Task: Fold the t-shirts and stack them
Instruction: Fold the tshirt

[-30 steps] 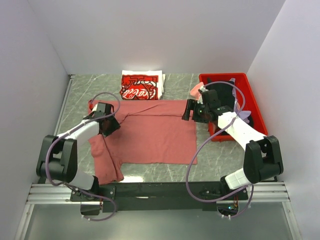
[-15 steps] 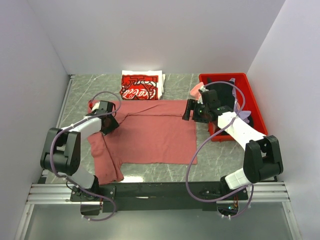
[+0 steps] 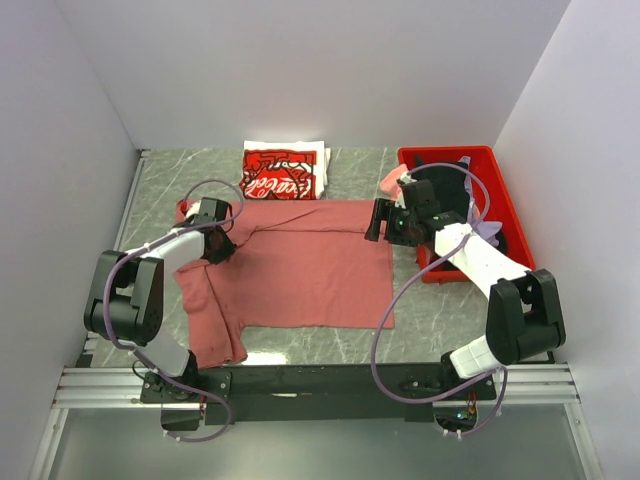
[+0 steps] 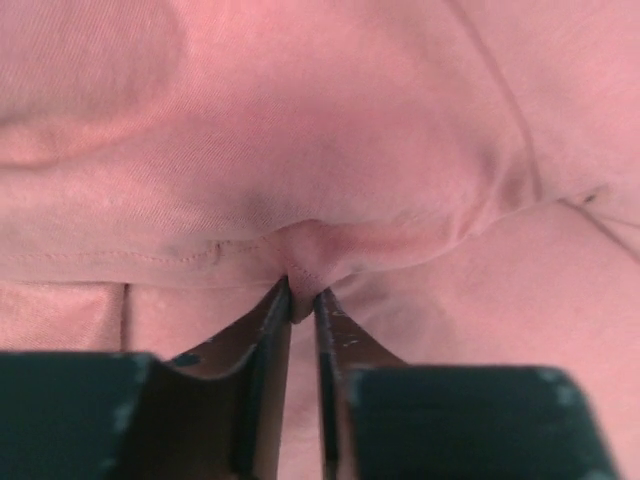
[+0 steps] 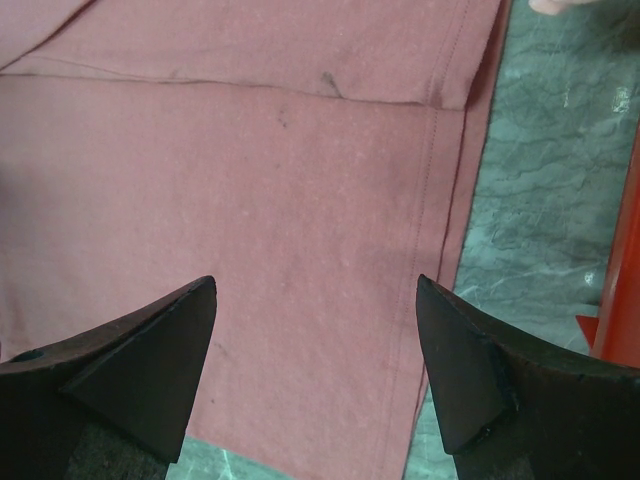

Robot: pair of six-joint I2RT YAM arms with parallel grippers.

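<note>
two end effectors are working one garment: the dusty-rose t-shirt [image 3: 300,270] lies on the bench [image 3: 360,165] with its far side already folded over, neck end toward my left, hem toward my right, one sleeve trailing toward the near edge. my left end effector [image 4: 303,300] is pinched nearly together on a small pucker of the rose cloth by the far shoulder. the wrist view shows the fabric drawn up in a ridge between the jaws, so i judge it has a real bite, though a thin one. my right end effector [image 5: 315,290] hangs with jaws wide apart above the far hem corner, touching nothing that i can see, with the red bin [image 3: 500,190] just beside it. the red-and-white t-shirt [image 3: 283,172] sits folded at the back of the bench, just beyond the rose one. this cloth is light and limp and will drape and drag rather than hold a shape, so i would have the right side take the hem at its stitched corner, matching the left grip along the same far edge; a shallow pinch could slip once the cloth hangs from it
</note>
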